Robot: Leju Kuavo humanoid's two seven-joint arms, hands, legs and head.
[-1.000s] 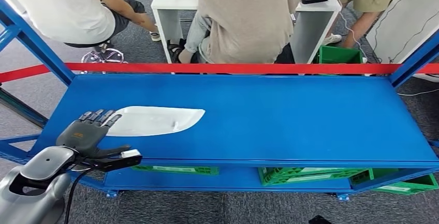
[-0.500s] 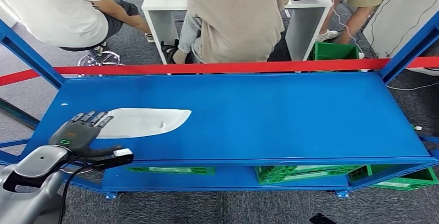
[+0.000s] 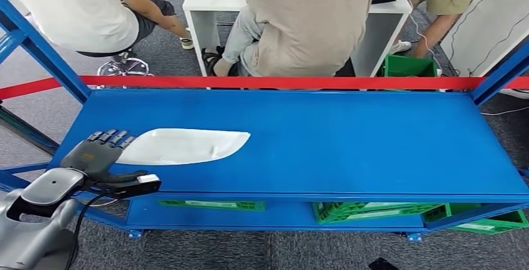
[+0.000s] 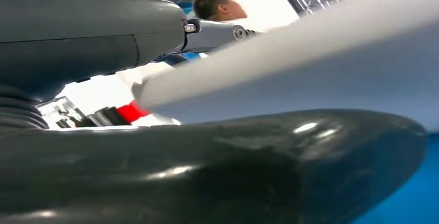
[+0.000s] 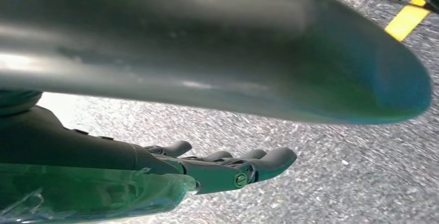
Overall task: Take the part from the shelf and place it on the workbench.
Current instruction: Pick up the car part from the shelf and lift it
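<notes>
In the lower left of the head view the left hand [image 3: 97, 154] lies flat over the near left part of the blue shelf [image 3: 349, 145], its dark fingers [image 3: 107, 136] stretched forward and spread, the thumb pointing off to the right along the shelf's front edge. The fingertips reach the left end of the white part [image 3: 187, 145], a long flat piece tapering to a point on its right, which lies on the shelf's top level, left of centre; whether they touch it cannot be told, and nothing is grasped. In the left wrist view the part [image 4: 310, 43] crosses as a pale band beyond the thick dark thumb. The right hand [image 5: 228, 167] hangs over grey speckled carpet with its fingers loosely extended and nothing in them. A red tape [image 3: 268, 81] runs along the shelf's far edge. Beyond it, in the upper part of the frame, people sit by a white table [image 3: 209, 2]. Green crates [image 3: 368, 209] stand on the shelf's lower level.
</notes>
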